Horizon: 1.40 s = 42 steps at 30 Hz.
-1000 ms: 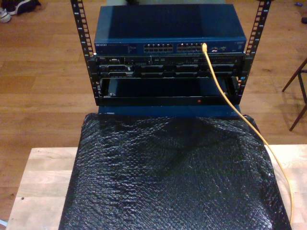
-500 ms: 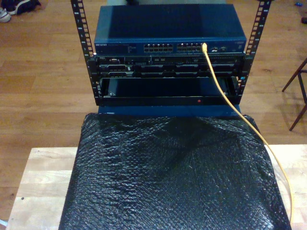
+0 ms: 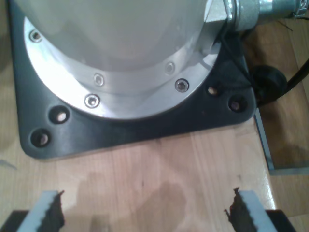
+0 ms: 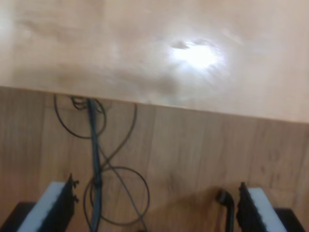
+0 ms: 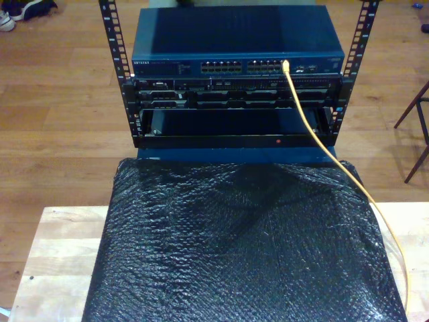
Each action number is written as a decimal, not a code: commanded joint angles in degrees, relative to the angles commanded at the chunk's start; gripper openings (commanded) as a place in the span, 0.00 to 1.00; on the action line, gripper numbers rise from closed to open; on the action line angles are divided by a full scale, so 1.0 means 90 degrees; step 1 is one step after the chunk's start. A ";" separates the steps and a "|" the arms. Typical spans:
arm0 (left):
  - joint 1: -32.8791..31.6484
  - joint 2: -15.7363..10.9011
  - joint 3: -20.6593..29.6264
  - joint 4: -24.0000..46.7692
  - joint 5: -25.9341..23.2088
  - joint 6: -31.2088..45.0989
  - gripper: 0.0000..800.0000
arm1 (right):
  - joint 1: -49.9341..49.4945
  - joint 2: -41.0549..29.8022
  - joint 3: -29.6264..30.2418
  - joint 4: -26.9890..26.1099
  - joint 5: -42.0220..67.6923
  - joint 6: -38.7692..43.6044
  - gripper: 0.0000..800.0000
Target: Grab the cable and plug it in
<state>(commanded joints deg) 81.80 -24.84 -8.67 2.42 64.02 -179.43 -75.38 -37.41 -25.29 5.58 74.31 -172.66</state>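
Pale wooden tabletop (image 5: 57, 251), planked. Crinkled black plastic sheet (image 5: 241, 248) lies across its middle. Black square arm base plate (image 3: 145, 123) bolted flat on the wood.

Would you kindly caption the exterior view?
Yellow cable plugged into blue switch in rack, trailing over black mat.

1. The cable (image 5: 315, 134) is long, thin and yellow-orange.
2. Its tip sits in a port on the blue box (image 5: 234, 40) at the top of the rack.
3. It runs down across the black sheet (image 5: 241, 248) toward the exterior view's lower right.
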 joint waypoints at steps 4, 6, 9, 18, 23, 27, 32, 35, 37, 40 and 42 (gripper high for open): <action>0.0000 0.0000 0.0000 0.0000 0.0000 0.0000 1.00 | -0.0322 -0.0049 0.0244 -0.0020 -0.0020 -0.0420 1.00; 0.0000 0.0000 0.0000 0.0000 0.0000 0.0000 1.00 | -0.0440 -0.0049 0.0352 -0.0020 -0.0029 -0.0606 1.00; 0.0000 0.0000 0.0000 0.0000 0.0000 0.0000 1.00 | -0.0606 -0.0059 0.0518 -0.0020 -0.0039 -0.0752 1.00; 0.0000 0.0000 0.0000 0.0000 0.0000 0.0000 1.00 | -0.0664 -0.0049 0.1074 -0.0020 -0.0293 -0.0791 1.00; 0.0000 0.0000 0.0000 0.0000 0.0000 0.0000 1.00 | -0.0674 -0.0059 0.1407 -0.0029 -0.0918 -0.0791 1.00; 0.0000 0.0000 0.0000 0.0000 0.0000 0.0000 1.00 | -0.0674 -0.0244 0.1495 -0.0029 -0.1035 -0.0791 1.00; 0.0000 0.0000 0.0000 0.0000 -0.0010 0.0000 1.00 | -0.0664 -0.0342 0.1592 -0.0020 -0.1035 -0.0791 1.00; 0.0000 0.0000 0.0000 0.0000 -0.0010 0.0000 1.00 | -0.0664 -0.0371 0.1817 -0.0020 -0.1074 -0.0791 1.00; 0.0000 0.0000 0.0000 0.0000 0.0000 0.0000 1.00 | -0.0674 -0.0361 0.1885 -0.0029 -0.1250 -0.0791 1.00; 0.0000 0.0000 0.0000 0.0000 0.0000 0.0000 1.00 | -0.0674 -0.0342 0.2051 -0.0029 -0.1514 -0.0791 1.00; 0.0000 0.0000 0.0000 0.0000 -0.0010 0.0000 1.00 | -0.0674 -0.0342 0.2149 -0.0068 -0.1621 -0.0801 1.00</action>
<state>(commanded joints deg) 81.80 -24.84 -8.67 2.42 63.93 -179.43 -81.45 -40.48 -5.95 4.97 59.71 -179.87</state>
